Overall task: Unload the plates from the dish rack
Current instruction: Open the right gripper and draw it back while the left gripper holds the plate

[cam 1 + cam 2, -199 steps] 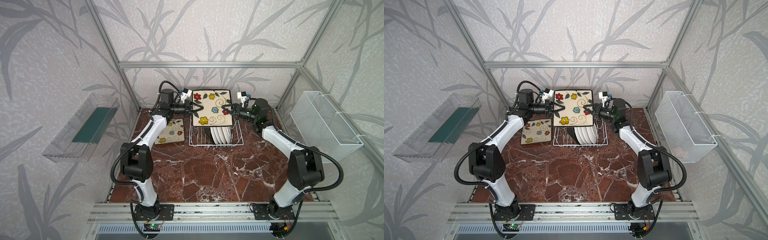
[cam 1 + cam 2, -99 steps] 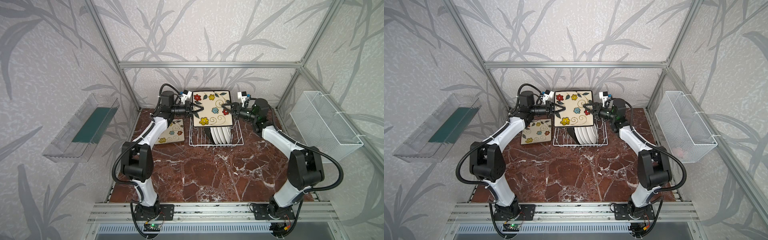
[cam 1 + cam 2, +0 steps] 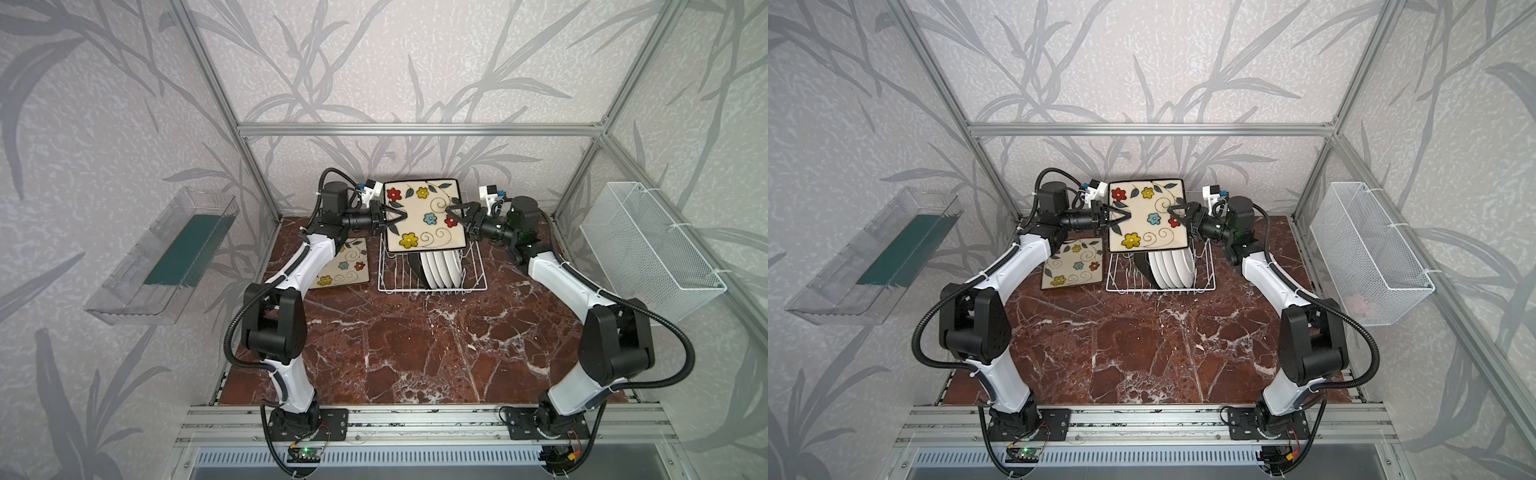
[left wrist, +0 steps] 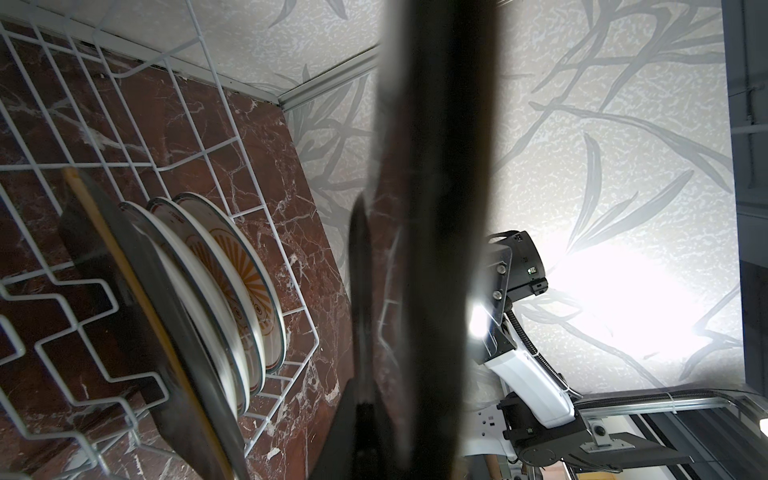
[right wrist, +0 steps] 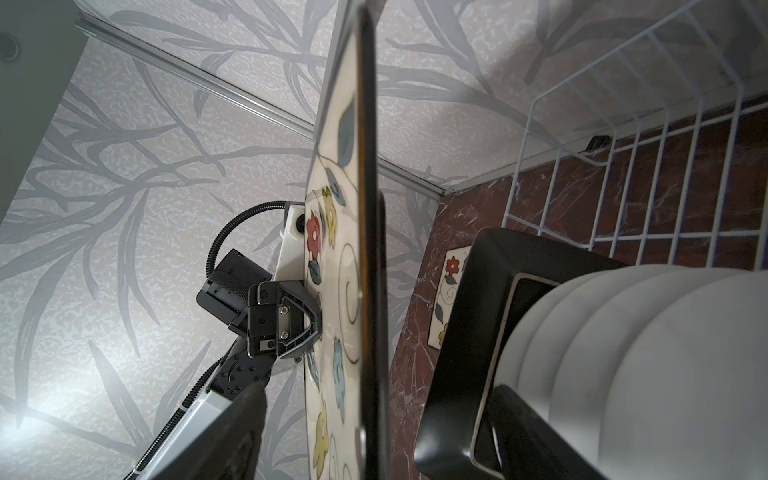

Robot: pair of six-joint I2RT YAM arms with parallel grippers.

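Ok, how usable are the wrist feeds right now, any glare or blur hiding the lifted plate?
Left wrist view: the flowered plate is a dark, out-of-focus band down the middle, glare whites out the wall behind; the round plates read fairly sharp. Right wrist view: plate edge-on, near rim blurred, left gripper crisp. Both top views: even light, no glare.

square plate (image 3: 422, 216): cream face, red, yellow and blue flowers, black rim. round plates (image 4: 245, 270): white, orange sunburst. dish rack (image 3: 392, 274): white wire. tabletop (image 3: 415, 340): red-brown marble, white veins.
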